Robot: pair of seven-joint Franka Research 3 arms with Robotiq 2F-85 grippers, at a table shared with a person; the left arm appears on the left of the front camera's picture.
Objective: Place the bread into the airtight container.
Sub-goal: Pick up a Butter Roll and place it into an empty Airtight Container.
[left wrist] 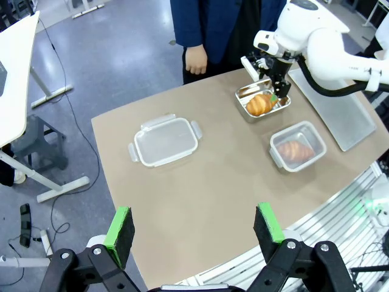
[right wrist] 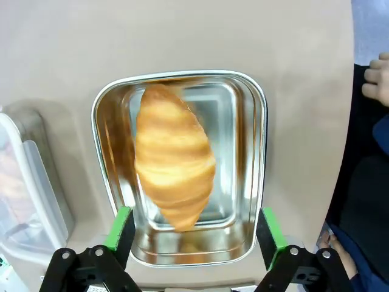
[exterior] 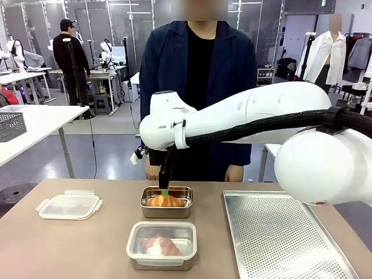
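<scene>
A golden croissant (right wrist: 174, 165) lies in an open steel container (right wrist: 249, 121) at the table's middle (exterior: 166, 201). My right gripper (right wrist: 194, 234) hovers just above it, open, with one green pad on each side of the croissant's near end and neither touching it. From the front that gripper (exterior: 165, 190) points straight down over the container (exterior: 145, 210). The loose clear lid (exterior: 68, 205) lies to the left on the table. High above the near table edge, my left gripper (left wrist: 193, 231) hangs open and holds nothing.
A second container (exterior: 162, 245) with a clear lid on and bread inside stands nearer me. A perforated metal tray (exterior: 279, 232) covers the right side. The person stands at the far edge, hands (exterior: 234, 172) hanging by the table.
</scene>
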